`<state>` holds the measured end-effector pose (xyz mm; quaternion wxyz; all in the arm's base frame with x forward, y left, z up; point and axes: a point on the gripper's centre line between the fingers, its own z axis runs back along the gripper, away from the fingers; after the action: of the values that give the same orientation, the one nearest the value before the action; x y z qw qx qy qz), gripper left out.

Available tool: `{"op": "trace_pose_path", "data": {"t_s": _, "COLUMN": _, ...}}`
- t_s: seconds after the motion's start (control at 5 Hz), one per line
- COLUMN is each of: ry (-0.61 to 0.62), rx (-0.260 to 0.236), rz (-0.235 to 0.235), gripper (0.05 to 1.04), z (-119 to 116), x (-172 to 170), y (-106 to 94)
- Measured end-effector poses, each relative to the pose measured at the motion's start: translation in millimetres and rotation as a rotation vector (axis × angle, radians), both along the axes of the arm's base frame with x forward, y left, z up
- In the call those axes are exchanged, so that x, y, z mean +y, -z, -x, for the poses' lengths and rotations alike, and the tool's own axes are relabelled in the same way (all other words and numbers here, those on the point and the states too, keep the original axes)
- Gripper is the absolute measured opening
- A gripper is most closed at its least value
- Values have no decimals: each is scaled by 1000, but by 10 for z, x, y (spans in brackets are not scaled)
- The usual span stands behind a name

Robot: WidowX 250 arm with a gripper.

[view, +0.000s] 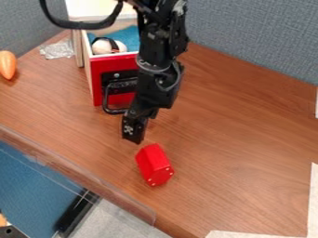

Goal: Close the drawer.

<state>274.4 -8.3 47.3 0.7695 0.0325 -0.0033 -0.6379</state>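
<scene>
Closing remains wholly to be done, you'd judge; the red-fronted drawer [114,64] stands pulled out at upper left; your gripper [135,138] hangs near its handle [114,111], empty, fingers together.

On the wood-grained surface [248,139] we saw the red-fronted drawer [112,62], crumpled clear plastic [57,49] beside it, an orange object [7,64] farther off, a red block [153,162] in front and white strips [312,200] well apart.
</scene>
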Motion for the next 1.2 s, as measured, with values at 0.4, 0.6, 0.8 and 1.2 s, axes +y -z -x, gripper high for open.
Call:
{"op": "trace_pose_path", "data": {"t_s": 0.4, "ry": 14, "rx": 14, "rz": -2, "gripper": 1001, "z": 53, "x": -37, "y": 103}}
{"op": "trace_pose_path", "data": {"t_s": 0.6, "ry": -35, "rx": 36, "rz": -13, "gripper": 1001, "z": -27, "x": 132, "y": 238}}
{"op": "trace_pose_path", "data": {"t_s": 0.8, "ry": -70, "rx": 32, "rz": -32, "gripper": 1001, "z": -158, "x": 276, "y": 272}}
{"op": "trace_pose_path", "data": {"t_s": 1.2, "ry": -147, "rx": 27, "rz": -43, "gripper": 1001, "z": -353, "x": 539, "y": 251}}
